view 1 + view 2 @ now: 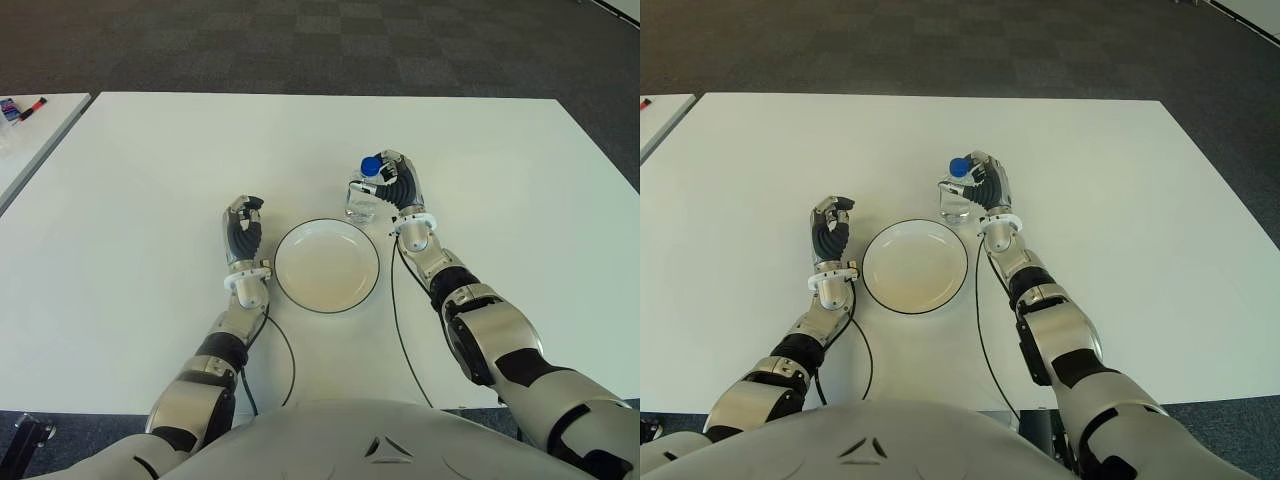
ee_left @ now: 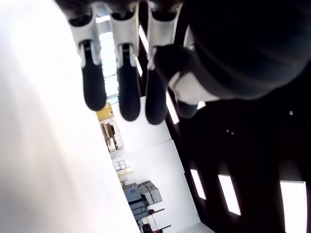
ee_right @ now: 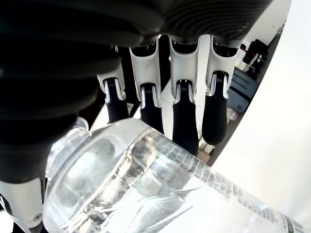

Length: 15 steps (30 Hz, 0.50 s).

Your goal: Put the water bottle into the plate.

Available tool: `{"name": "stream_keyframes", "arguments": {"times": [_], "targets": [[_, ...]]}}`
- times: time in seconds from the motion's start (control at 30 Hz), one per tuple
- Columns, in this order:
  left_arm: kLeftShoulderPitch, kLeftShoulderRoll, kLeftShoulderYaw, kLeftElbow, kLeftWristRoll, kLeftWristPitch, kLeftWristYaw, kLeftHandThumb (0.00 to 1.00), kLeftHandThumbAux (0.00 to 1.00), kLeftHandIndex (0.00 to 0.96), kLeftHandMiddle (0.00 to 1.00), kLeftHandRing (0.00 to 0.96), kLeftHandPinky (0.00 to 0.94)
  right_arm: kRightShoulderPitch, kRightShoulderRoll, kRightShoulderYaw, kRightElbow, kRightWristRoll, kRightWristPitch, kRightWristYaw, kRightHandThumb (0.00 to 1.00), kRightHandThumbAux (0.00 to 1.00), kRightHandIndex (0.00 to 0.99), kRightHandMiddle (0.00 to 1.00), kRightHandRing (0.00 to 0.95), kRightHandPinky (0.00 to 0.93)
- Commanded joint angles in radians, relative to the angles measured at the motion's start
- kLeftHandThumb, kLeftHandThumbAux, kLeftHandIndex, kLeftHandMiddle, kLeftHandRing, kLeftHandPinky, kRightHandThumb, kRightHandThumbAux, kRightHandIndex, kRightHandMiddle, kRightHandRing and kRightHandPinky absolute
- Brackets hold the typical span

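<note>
Right hand [image 1: 398, 186]: I have it clasped round the upright bottle [image 1: 364, 194], just beyond the plate's [image 1: 327, 266] far right rim, base at the surface [image 1: 150, 180]. Grasp done; carry and release remain. Left hand [image 1: 243, 233]: curled, empty, left of plate.

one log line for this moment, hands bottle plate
right hand: shut on water bottle, just beyond plate rim | left hand: idle left of plate, curled, empty | plate: empty | table
</note>
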Motion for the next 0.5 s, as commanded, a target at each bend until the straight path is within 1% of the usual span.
{"name": "stream_keyframes", "arguments": {"times": [0.03,0.17,0.5], "targets": [[0.025,-0.005,-0.001,0.014,-0.011,-0.001,-0.027,0.844,0.671,0.454,0.435,0.409,0.425,0.021,0.002,-0.010,-0.004,0.013,-0.007,0.021,0.836,0.685,0.394,0.521,0.580,0.603],[0.027,-0.010,0.004,0.012,-0.033,-0.007,-0.051,0.843,0.671,0.445,0.440,0.402,0.418,0.023,0.002,-0.017,-0.009,0.019,-0.007,0.032,0.835,0.685,0.392,0.527,0.588,0.613],[0.026,-0.013,0.008,0.013,-0.040,-0.012,-0.052,0.843,0.672,0.443,0.438,0.386,0.410,0.028,0.002,-0.024,-0.017,0.019,-0.009,0.038,0.835,0.685,0.391,0.531,0.595,0.614]]}}
